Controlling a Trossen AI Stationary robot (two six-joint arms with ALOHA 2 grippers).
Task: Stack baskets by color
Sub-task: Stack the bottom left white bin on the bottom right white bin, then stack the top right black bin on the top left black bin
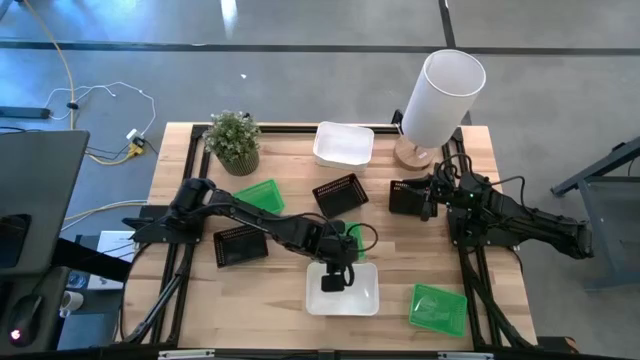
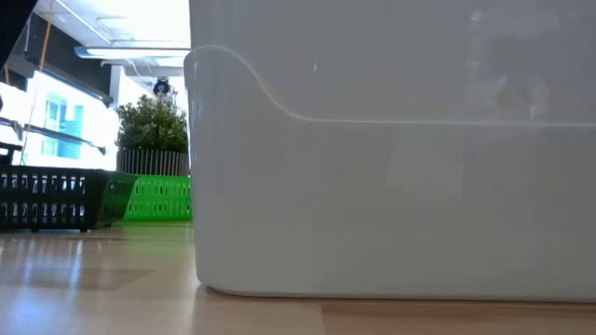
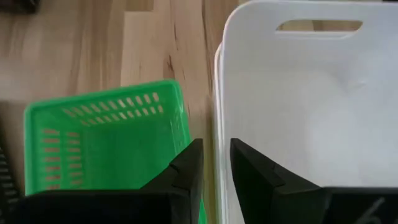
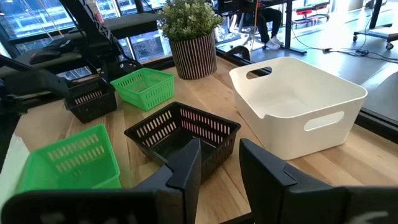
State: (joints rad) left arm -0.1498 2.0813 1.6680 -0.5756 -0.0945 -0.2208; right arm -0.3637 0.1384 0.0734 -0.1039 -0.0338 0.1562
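A light wooden table is set on a grey concrete floor crossed by dark seams. White and yellow cables are strewn across the floor. Bright windows and ceiling strip lights are seen behind. Desks and a seated person's legs are visible beyond.

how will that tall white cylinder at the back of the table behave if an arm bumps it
The tall white cylinder probably tips easily: it stands high on a small round wooden base. Once down, its round body would likely roll. It stands close to the right gripper, so a bump seems plausible.
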